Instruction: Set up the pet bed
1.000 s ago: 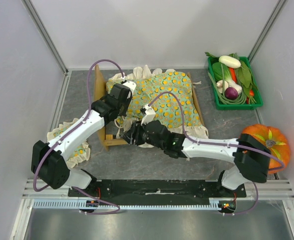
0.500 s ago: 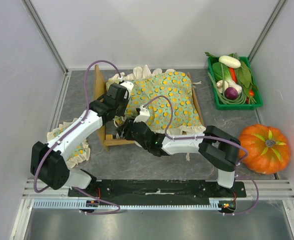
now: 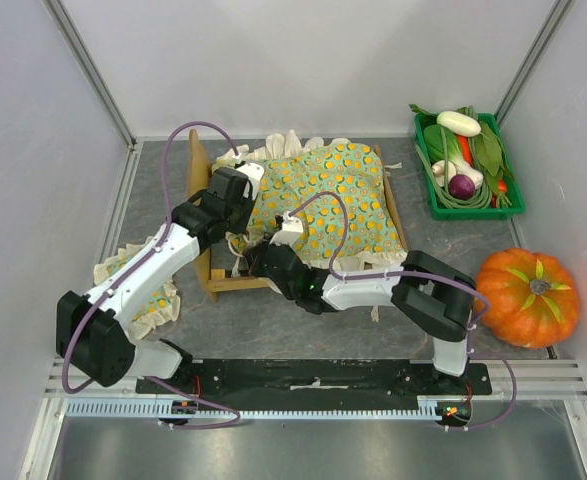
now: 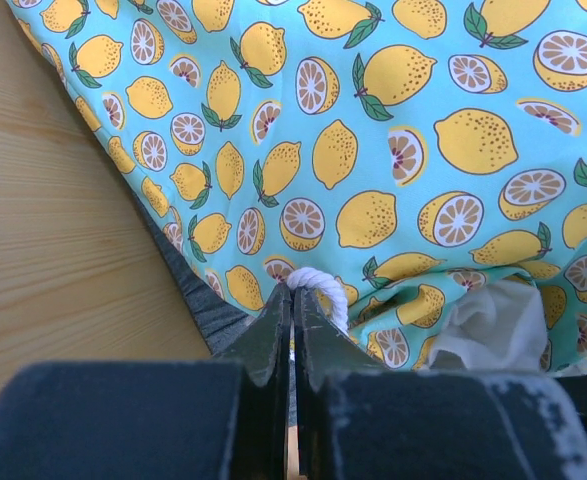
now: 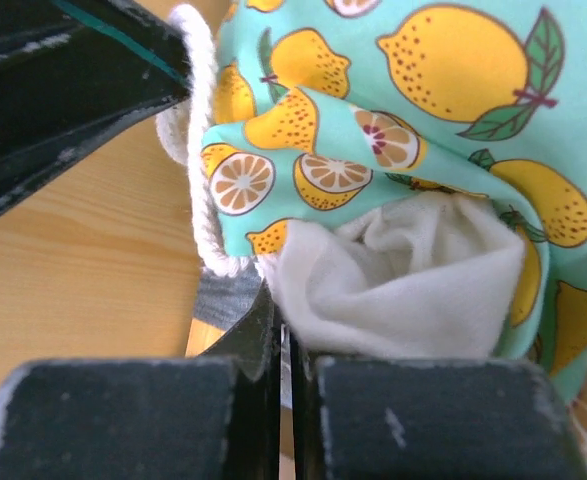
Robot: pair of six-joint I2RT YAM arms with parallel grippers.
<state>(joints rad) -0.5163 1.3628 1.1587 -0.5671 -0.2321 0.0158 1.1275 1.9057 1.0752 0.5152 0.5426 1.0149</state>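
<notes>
On the grey tabletop, pet bed: the small rectangular light-wood pet bed is standing just ahead of the two arm bases, with its tall arched headboard at its left end and its dark grey fabric base showing at the near left corner
Over the pet bed, cushion: the green lemon-print cushion with a cream frill is lying across the frame, covering nearly all of the pet bed's base and bulging above its rails
At the pet bed's near left corner, left gripper: the left gripper is reaching in beside the headboard, its jaws pressing together on a white twisted cord at the cushion's edge
At that same corner of the pet bed, right gripper: the right gripper is sitting with its jaws squeezing tight together right under the cushion's cream frill; whether any cloth is being pinched between them, I cannot tell
Left of the pet bed, pillow: the small matching lemon-print pillow with a cream frill is lying flat, partly hidden under the left arm
Right of the pet bed and farther back, crate: the green plastic crate of vegetables is sitting well apart from the bed
Right of the pet bed and nearer, pumpkin: the round orange pumpkin is resting well apart from the bed's right rail
</notes>
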